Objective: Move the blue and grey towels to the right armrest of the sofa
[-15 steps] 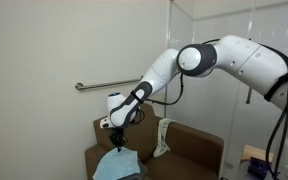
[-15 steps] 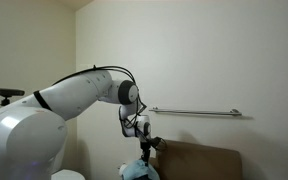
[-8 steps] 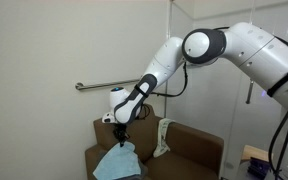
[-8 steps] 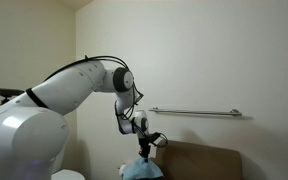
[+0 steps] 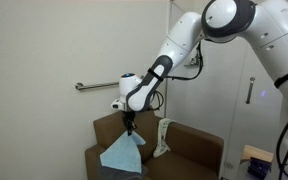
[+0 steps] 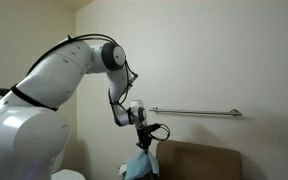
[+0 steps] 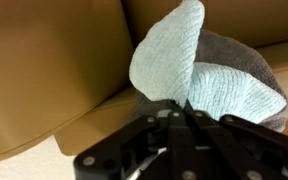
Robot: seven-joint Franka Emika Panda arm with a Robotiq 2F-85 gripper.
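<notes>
My gripper (image 5: pixel 131 127) is shut on the top corner of the light blue towel (image 5: pixel 122 153), which hangs from it onto the brown sofa (image 5: pixel 189 150). In the other exterior view the gripper (image 6: pixel 144 141) holds the same blue towel (image 6: pixel 139 164) in front of the sofa (image 6: pixel 204 160). The wrist view shows the fingertips of my gripper (image 7: pixel 181 108) pinching the blue towel (image 7: pixel 179 55). The dark grey towel (image 7: pixel 242 52) lies under it on the sofa seat (image 7: pixel 54 70). The broad right armrest (image 5: pixel 198 142) lies right of the gripper.
A narrow cream cloth (image 5: pixel 163 137) hangs over the sofa beside the hanging towel. A metal rail (image 5: pixel 99 85) runs along the wall behind. A white panel wall and a small stand with objects (image 5: pixel 256 160) are at the right.
The arm has risen and shifted right, lifting the blue towel partly off the seat, its lower part still resting on the dark grey towel. The gripper has stayed shut on it.
</notes>
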